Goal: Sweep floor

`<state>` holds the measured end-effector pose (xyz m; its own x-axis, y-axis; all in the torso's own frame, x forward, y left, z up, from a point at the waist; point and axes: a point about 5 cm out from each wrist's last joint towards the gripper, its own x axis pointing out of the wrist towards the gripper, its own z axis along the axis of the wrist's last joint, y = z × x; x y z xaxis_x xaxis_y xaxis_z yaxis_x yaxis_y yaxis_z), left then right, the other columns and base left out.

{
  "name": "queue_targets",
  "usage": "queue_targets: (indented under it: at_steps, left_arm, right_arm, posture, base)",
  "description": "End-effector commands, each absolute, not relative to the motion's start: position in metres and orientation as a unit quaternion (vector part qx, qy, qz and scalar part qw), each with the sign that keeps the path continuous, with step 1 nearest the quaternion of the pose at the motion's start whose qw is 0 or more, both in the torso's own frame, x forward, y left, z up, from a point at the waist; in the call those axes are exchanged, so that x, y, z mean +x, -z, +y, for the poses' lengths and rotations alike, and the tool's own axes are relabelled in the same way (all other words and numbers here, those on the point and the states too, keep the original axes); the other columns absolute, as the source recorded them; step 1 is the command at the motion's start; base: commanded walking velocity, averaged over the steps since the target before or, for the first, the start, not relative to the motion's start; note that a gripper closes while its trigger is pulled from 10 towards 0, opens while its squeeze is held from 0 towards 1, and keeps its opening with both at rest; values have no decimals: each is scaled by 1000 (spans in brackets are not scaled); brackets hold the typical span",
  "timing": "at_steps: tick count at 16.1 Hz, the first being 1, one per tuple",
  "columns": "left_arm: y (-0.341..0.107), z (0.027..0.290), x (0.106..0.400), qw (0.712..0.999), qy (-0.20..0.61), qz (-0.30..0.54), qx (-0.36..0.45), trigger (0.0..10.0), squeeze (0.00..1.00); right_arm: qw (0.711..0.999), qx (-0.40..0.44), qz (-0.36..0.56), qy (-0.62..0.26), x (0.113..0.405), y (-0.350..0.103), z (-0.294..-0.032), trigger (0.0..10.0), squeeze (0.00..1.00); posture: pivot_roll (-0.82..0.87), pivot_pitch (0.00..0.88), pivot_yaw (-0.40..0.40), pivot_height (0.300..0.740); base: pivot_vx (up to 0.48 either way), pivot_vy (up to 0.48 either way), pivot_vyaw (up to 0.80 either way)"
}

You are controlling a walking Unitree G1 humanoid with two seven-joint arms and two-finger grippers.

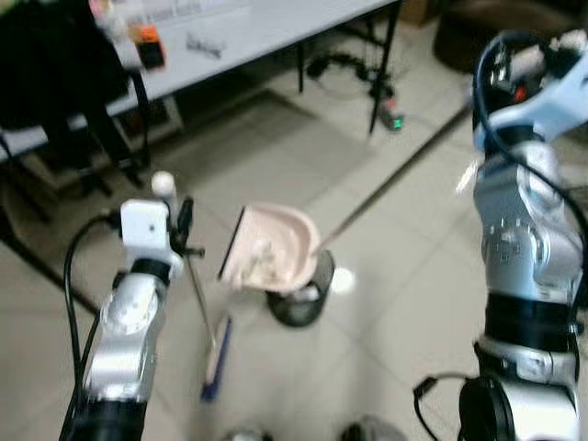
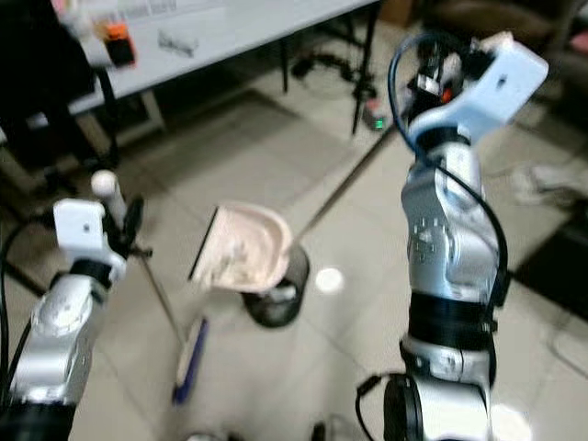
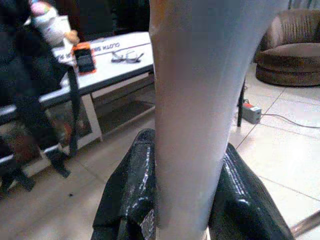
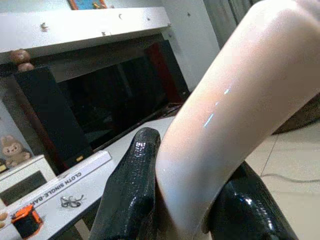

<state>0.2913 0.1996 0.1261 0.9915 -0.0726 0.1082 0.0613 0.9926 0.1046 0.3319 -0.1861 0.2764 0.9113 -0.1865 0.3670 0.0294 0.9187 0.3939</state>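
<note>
broom handle (image 3: 192, 115) clenched between left fingers (image 3: 127, 200) | dustpan handle (image 4: 225, 135) clenched between right fingers (image 4: 132, 185)

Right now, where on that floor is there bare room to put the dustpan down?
Bare tile lies between the small black bin and the right arm, and toward the table legs. It is crowded around the bin: the dustpan hangs over it, and the broom lies just to its left.
</note>
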Motion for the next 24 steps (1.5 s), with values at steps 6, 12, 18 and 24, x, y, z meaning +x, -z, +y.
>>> queue_targets:
  at_steps: [6, 12, 18, 24]
  left_arm:
    - [-130, 192, 293, 996, 58, -64, 37, 10000, 0]
    - [-126, 189, 292, 996, 61, -57, 31, 10000, 0]
    - [-124, 187, 293, 996, 64, -55, 29, 10000, 0]
    - [-126, 188, 292, 996, 59, -60, 31, 10000, 0]
  right_arm:
    - [942, 203, -248, 101, 320, -286, -208, 10000, 0]
    - [944, 160, -272, 101, 317, -288, -211, 10000, 0]
    - [942, 22, -332, 37, 325, -287, -187, 10000, 0]
    - [932, -48, -358, -23, 332, -255, -150, 10000, 0]
  posture:
    - [-16, 78, 73, 740]
    - [-19, 86, 69, 740]
    - [-17, 91, 66, 740]
    - [-4, 96, 65, 740]
  base:
    - [204, 0, 0]
    - [0, 0, 0]
    - [0, 0, 0]
    - [0, 0, 0]
